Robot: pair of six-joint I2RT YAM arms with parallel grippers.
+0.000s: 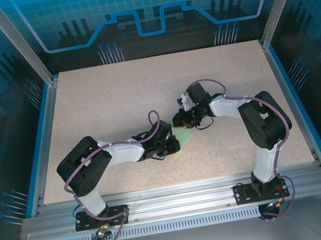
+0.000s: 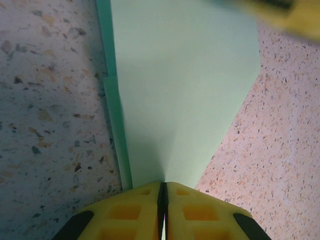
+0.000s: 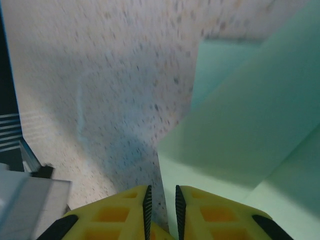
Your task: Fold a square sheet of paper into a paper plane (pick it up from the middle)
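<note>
The sheet of paper point(image 1: 185, 135) is pale mint green and lies folded on the table's middle, between the two grippers. In the left wrist view the paper point(image 2: 180, 90) tapers to a point with a lengthwise crease. My left gripper point(image 2: 163, 192) is slightly open at that point, and from above it point(image 1: 174, 145) sits at the paper's near-left side. My right gripper point(image 1: 180, 121) is at the paper's far end. Its jaws point(image 3: 162, 195) stand narrowly open, and the edge of the layered paper point(image 3: 250, 130) runs into the gap. A yellow blur, the right fingertip point(image 2: 280, 15), hangs over the paper's wide end.
The speckled beige table point(image 1: 108, 104) has blue rails along its left point(image 1: 40, 140) and right point(image 1: 289, 98) sides. An aluminium frame point(image 1: 173, 195) bearing both arm bases runs along the near edge. Dark and blue panels wall in the workspace.
</note>
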